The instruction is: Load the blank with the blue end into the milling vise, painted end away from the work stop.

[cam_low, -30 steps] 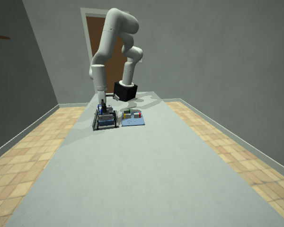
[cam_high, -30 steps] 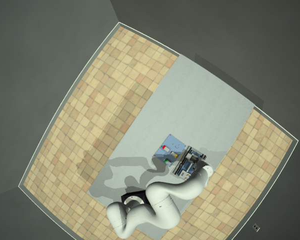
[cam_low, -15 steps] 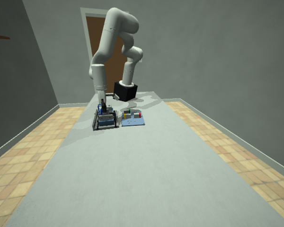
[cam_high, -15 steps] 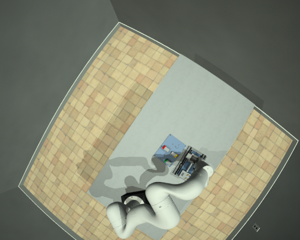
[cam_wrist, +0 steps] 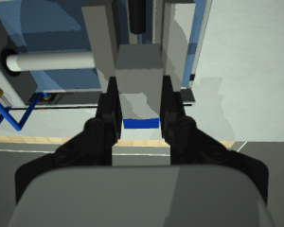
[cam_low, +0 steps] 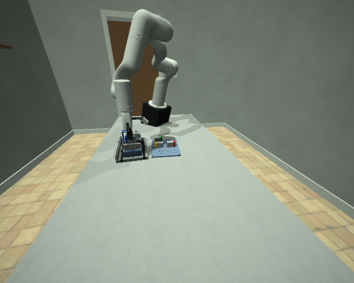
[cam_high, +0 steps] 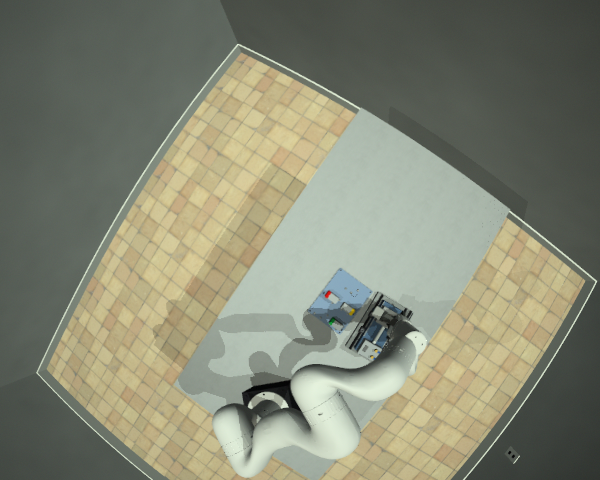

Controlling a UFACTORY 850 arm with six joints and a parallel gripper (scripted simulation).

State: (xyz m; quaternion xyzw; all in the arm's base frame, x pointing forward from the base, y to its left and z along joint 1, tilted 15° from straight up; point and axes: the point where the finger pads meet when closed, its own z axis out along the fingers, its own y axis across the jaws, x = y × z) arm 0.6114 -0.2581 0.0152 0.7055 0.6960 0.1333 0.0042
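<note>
My gripper (cam_wrist: 140, 90) (cam_low: 129, 137) is shut on the blank with the blue end (cam_wrist: 139, 82), one finger along each long side. The blue end points away from the work stop (cam_wrist: 137, 19), a dark rod. The blank is between the fixed jaw (cam_wrist: 179, 43) on the right and the moving jaw (cam_wrist: 100, 40) on the left, in the wrist view, with no visible gap on either side. Its far end lies close to the rod's tip in that view. Its underside and the two low bars beneath it are hidden, so its exact height cannot be told.
The blanks with red (cam_high: 332, 297) (cam_low: 170, 144), yellow (cam_high: 347, 308) (cam_low: 159, 144) and green (cam_high: 336, 324) (cam_low: 157, 139) ends lie on the infeed plate (cam_high: 341, 277) (cam_low: 168, 154) beside the vise. A piston rod (cam_wrist: 52, 61) and blue hoses (cam_wrist: 25, 119) are on the moving jaw's side.
</note>
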